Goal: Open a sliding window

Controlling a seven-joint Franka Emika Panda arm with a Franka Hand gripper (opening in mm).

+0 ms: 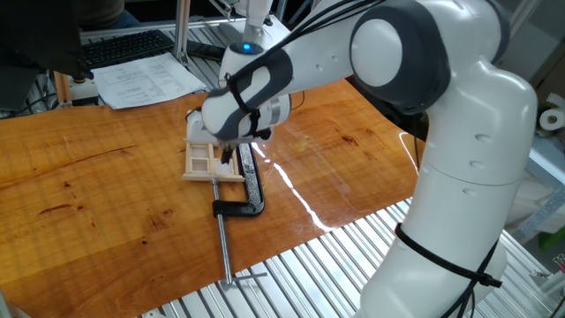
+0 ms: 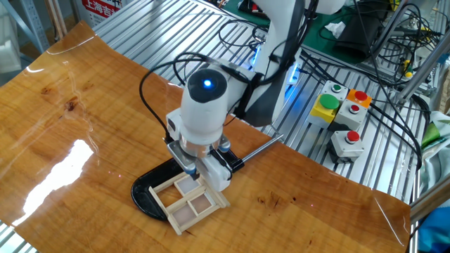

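Note:
The sliding window [image 1: 205, 162] is a small pale wooden frame with thin bars, lying flat on the wooden table; it also shows in the other fixed view [image 2: 188, 204]. A black clamp [image 1: 252, 190] with a long steel rod holds it at one side. My gripper [image 1: 233, 157] points down just above the window's edge on the clamp side, and in the other fixed view the gripper [image 2: 200, 171] hangs over the window's far edge. Its fingers stand a little apart and hold nothing. The wrist hides part of the frame.
The clamp's steel rod [image 1: 225, 252] runs toward the table's front edge. Papers [image 1: 146, 79] and a keyboard [image 1: 124, 46] lie behind the table. A button box [image 2: 341, 116] and cables [image 2: 246, 35] sit on the metal bench beside the table [image 2: 63, 140].

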